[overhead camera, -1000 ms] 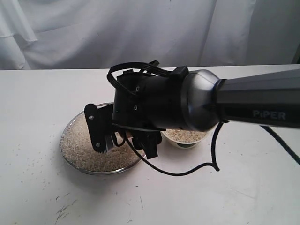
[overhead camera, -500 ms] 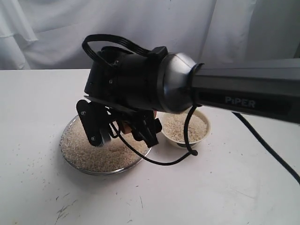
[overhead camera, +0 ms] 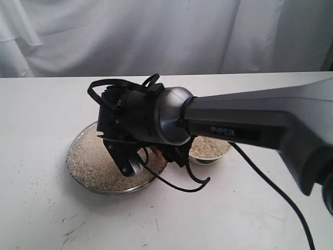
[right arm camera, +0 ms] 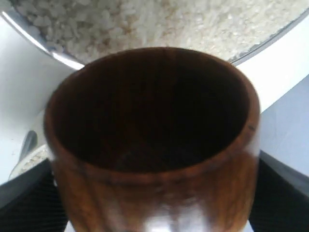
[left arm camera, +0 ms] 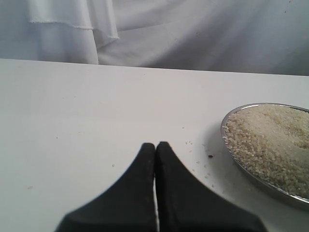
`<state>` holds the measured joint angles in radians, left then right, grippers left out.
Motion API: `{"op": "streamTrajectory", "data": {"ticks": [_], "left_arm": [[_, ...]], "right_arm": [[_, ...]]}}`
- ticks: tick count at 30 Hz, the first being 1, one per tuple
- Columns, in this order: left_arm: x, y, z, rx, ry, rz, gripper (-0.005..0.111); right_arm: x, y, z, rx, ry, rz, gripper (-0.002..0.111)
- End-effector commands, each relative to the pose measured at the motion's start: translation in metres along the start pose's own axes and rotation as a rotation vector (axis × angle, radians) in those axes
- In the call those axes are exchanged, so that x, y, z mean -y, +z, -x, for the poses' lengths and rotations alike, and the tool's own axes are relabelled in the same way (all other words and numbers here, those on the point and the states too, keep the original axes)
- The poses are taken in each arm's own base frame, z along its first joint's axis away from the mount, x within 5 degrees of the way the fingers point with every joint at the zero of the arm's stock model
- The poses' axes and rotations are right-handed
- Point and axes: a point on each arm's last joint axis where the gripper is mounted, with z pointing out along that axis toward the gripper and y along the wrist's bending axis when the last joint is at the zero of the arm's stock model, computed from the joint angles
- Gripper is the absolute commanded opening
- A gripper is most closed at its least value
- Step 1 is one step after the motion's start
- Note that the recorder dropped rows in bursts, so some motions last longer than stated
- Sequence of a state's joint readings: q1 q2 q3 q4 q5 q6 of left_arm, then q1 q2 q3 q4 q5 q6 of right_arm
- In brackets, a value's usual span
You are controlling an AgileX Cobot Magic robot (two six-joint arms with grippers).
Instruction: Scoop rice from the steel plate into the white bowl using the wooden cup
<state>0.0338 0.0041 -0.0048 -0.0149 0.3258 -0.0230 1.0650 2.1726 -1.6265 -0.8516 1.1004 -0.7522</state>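
1. Edges of the table (overhead camera: 41, 104) cut off on three sides in the exterior view; backed by a white curtain (overhead camera: 156, 31).
2. Bulk of the right arm (overhead camera: 250, 130), black and grey, reaching in from the right past the middle; blocks the right part of the steel plate (overhead camera: 86, 185) and one side of the white bowl (overhead camera: 221, 154).
3. Left of centre on the table, the steel plate, spread with rice (overhead camera: 93, 161); right rim lost behind the wrist housing.
4. Just right of the plate, the white bowl, also holding grains; touching the plate or apart, cannot tell.
5. Low over the plate's right side, the right gripper (overhead camera: 152, 160), jaws spread wide and clamped on the wooden cup (right arm camera: 154, 145); fingers (right arm camera: 29, 203) only dark blurs at the cup's sides in the wrist view.
6. Nearly hidden in the exterior view, the wooden cup; fills the right wrist view, mouth toward the camera, inside too dark to tell its contents.
7. Well away from the plate, out of the exterior view, the left gripper (left arm camera: 155, 150), jaws pressed together, gripping nothing.
8. Looped below the wrist, in front of plate and bowl, a black cable (overhead camera: 182, 185).
9. Scattered beside the plate, stray grains (left arm camera: 190, 144).
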Motion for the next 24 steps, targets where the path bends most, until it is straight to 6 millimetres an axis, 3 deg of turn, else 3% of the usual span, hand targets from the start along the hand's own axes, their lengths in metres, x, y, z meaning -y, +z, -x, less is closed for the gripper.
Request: {"op": "streamTrajectory", "data": {"ticks": [1,7,18,24], "left_arm": [[0.000,0.000,-0.001,0.006,-0.002,0.001,0.000],[0.000,0.000,-0.001,0.006,-0.002,0.001,0.000],[0.000,0.000,-0.001,0.006,-0.002,0.001,0.000],[0.000,0.000,-0.001,0.006,-0.002,0.001,0.000]], "right_arm": [[0.003,0.003,-0.004,-0.058,-0.030,-0.013,0.000],[0.004,0.004,-0.004,-0.090,-0.037,-0.037,0.000],[-0.005,0.023,0.025,-0.092,-0.100,-0.019,0.000],[0.000,0.020,0.040,-0.026,-0.076,-0.040,0.000]]}}
